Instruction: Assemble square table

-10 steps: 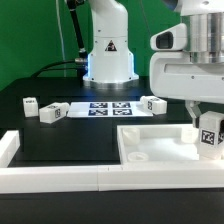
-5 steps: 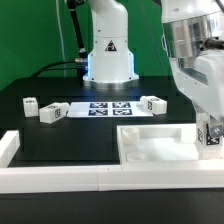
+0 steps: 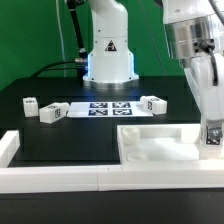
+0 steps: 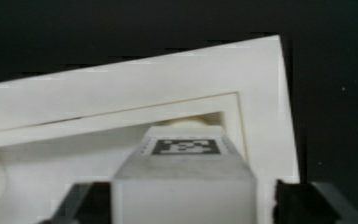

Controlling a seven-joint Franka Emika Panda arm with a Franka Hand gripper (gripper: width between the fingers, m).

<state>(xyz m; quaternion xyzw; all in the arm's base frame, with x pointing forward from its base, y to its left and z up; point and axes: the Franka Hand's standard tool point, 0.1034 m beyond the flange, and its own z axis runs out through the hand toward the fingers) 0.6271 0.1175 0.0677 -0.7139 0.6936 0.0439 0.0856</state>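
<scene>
Directly beneath the gripper (image 3: pixel 212 142), a small white block leg (image 4: pixel 188 165) stands upright with its black-and-white tags on its sides. It sits inside the shallow hollow of the square tabletop (image 3: pixel 165 148), a large white slab with a raised rim all round, lying flat. The leg is tucked into the corner of that hollow below the hand, close to the rim on two sides.

The two dark fingers (image 4: pixel 91 205) stand one on each side of the leg. A thin dark gap seems to show between the leg and at least one finger, so the jaws look spread just clear of it rather than pinching it. The wrist view is too close to be certain.

The rest of the hollow, stretching away from the hand toward the exterior view's left, holds nothing loose.

The slab's near edge lies against the long low border wall (image 3: pixel 60 178), in front of the hand.

Well away from the hand, to the exterior view's left, is open black table top (image 3: pixel 60 140). Behind it lies the marker board (image 3: pixel 100 108). The nearest loose leg (image 3: pixel 152 104) is just beside that board, on the hand's side. A middle leg (image 3: pixel 52 113) and a far leg (image 3: pixel 30 104) lie beyond the board's other end.
</scene>
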